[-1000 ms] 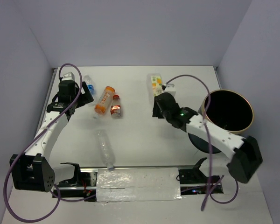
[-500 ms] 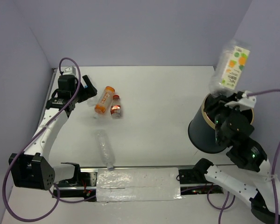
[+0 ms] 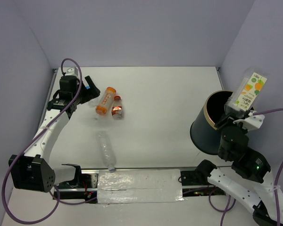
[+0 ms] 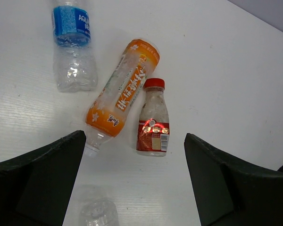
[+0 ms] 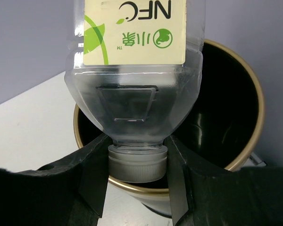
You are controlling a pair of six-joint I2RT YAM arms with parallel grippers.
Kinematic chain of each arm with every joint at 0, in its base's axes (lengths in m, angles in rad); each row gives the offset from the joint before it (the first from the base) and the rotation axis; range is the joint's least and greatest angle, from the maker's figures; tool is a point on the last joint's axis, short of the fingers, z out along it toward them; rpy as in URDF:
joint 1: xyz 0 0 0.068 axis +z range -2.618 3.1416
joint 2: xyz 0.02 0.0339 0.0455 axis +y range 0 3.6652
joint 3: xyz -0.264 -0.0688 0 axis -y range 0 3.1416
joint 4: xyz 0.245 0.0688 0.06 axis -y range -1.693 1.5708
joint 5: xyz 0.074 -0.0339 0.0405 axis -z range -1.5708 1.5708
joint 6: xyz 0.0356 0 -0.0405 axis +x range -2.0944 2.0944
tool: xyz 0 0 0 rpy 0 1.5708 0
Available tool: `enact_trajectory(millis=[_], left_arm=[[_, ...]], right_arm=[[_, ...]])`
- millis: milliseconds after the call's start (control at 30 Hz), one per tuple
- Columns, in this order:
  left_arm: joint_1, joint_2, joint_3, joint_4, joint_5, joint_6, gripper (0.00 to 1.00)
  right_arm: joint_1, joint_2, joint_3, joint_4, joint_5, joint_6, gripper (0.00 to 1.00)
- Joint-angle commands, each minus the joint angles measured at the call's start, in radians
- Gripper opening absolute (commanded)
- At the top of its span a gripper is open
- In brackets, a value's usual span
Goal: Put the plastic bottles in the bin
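My right gripper is shut on the capped neck of the clear yellow-green-labelled bottle and holds it up over the bin, a dark bucket with a gold rim, at the right. In the right wrist view the gripper pinches the cap, the bottle stands above it and the bin's mouth lies behind. My left gripper is open and empty at the far left. Its wrist view shows the blue-labelled bottle, the orange bottle and the red-labelled bottle lying ahead.
The plain clear bottle lies nearer the front edge, left of centre, and its end shows in the left wrist view. The orange bottle and red-labelled bottle lie side by side. Purple walls enclose the table.
My right arm lifted the yellow-green-labelled bottle from the table's far middle and swung it right to above the bin. My left gripper shifted slightly at the far left.
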Motion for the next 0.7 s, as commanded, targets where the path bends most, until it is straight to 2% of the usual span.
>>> enact_trajectory(millis=[0,167,433,667], left_arm=[[-0.008,-0.020,0.042,0.038,0.009,-0.011,0.99],[-0.010,-0.029,0.030,0.033,-0.001,-0.003,0.99],[-0.011,-0.029,0.016,0.039,0.005,-0.009,0.99],[-0.011,-0.032,0.009,0.039,0.002,-0.002,0.99]], right_arm=[[0.003,0.013,0.000,-0.029,0.038,0.078,0.00],[0.002,0.031,0.003,0.008,-0.011,0.042,0.00],[0.002,0.102,-0.020,0.008,0.053,0.061,0.00],[-0.007,0.100,-0.061,0.062,0.057,0.044,0.03]])
